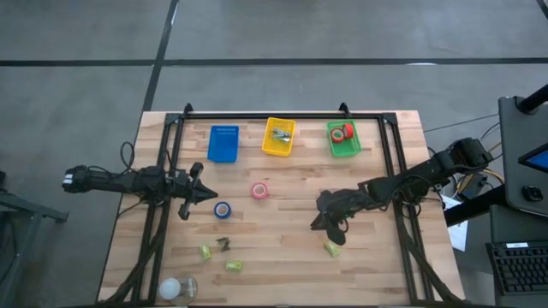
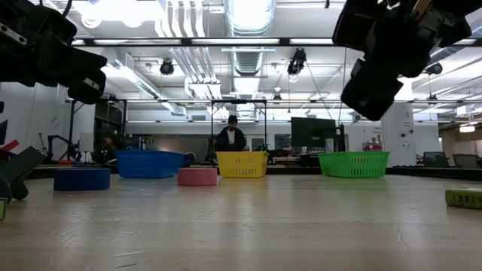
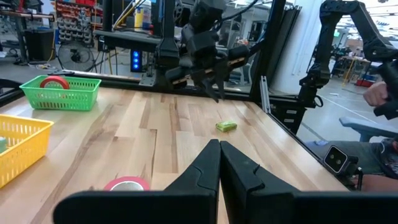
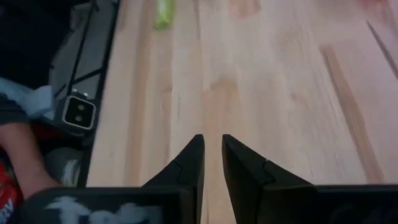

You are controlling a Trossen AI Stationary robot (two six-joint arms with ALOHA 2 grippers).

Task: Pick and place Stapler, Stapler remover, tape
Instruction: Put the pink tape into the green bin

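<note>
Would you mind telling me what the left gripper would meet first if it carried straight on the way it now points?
Judging by the high view, the left gripper points across the table toward the right gripper. The pink tape roll lies close beside that line, so it might be brushed first; depth is unclear.

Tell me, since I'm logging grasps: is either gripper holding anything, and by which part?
Nothing is held. The left gripper is shut on nothing; the right gripper has a narrow bare gap above the table.

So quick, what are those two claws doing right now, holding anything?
Left gripper: jaws shut, holding nothing.
Right gripper: jaws slightly apart, nothing between them, above bare table.
</note>
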